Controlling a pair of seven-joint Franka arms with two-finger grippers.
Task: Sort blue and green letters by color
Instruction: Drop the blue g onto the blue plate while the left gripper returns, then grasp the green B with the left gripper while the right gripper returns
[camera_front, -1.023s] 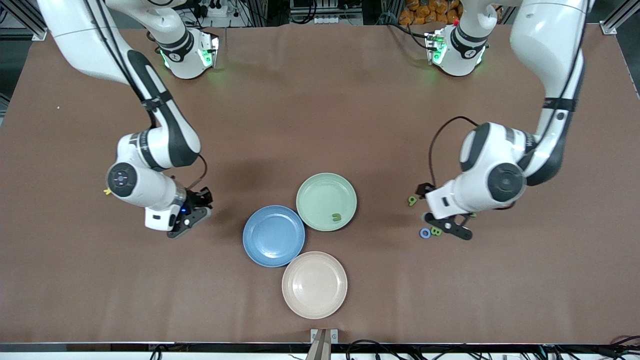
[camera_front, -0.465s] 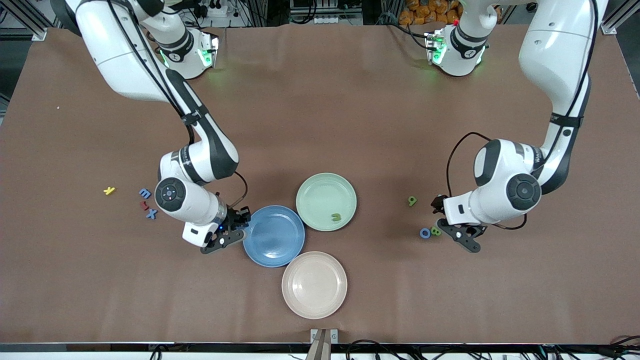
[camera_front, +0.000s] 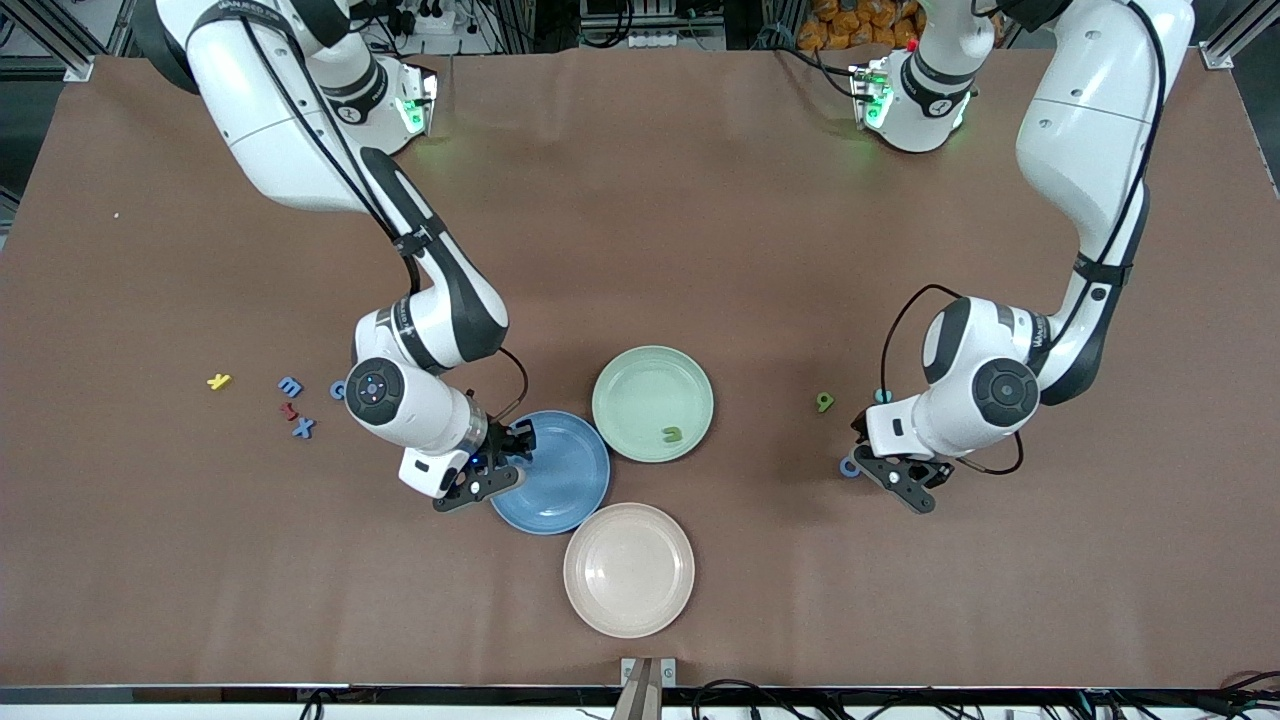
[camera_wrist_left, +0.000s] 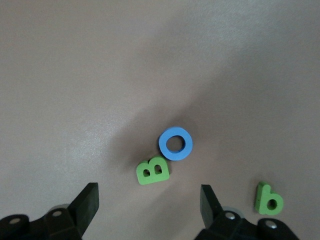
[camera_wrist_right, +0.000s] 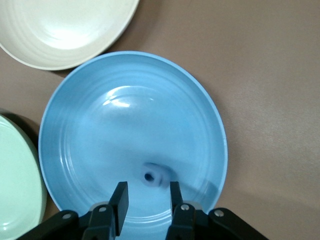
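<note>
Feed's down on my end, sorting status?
Right gripper over blue plate, fingers parting, small blue piece blurred just below them. Left gripper open over green B and blue O. Nothing in the way.

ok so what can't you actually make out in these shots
1. Small blue toy piece seen against the round blue plate: blurred in the right wrist view, letter unreadable; the right end effector hides it in the front view.
2. Flat green letter B: front view, covered by the left end effector.
3. Blue letter beside the right arm: half covered, front view.
</note>
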